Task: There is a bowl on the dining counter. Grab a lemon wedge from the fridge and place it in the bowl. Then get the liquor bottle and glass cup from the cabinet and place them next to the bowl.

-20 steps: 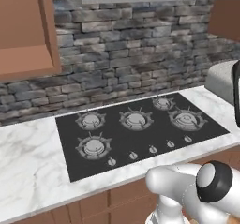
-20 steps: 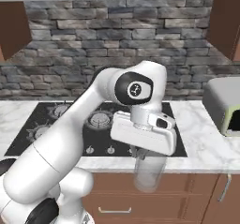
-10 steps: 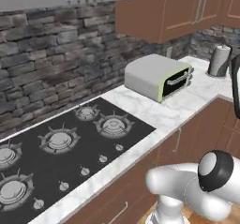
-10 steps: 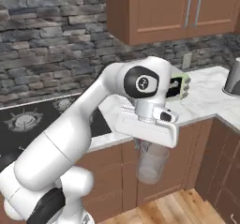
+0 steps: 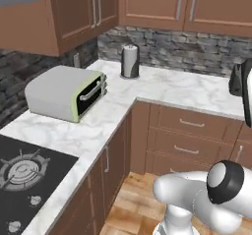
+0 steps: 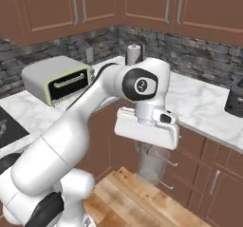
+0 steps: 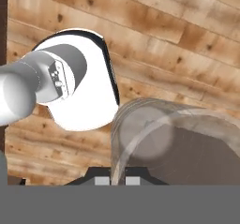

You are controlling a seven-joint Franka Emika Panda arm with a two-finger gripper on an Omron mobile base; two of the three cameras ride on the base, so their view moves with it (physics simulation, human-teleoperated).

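Your gripper (image 6: 153,151) is pinched on the rim of the glass cup (image 6: 153,163), which hangs upright under the hand, above the wood floor (image 6: 142,202). From the hand camera the cup (image 7: 178,143) sits right at the fingers, floor planks behind it. Beyond the cup, brown drawer units (image 6: 209,174) carry the marble counter (image 6: 199,102). On that counter: toaster oven (image 6: 59,79) at the left, paper towel roll (image 6: 134,55) in the corner, farther back. Stove (image 5: 19,180) lies left of the toaster oven.

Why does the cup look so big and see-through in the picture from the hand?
Hand view: the cup sits right at the lens, so it looms large; floorboards show through its clear wall. Right base view: the same cup looks small, hanging under the hand.
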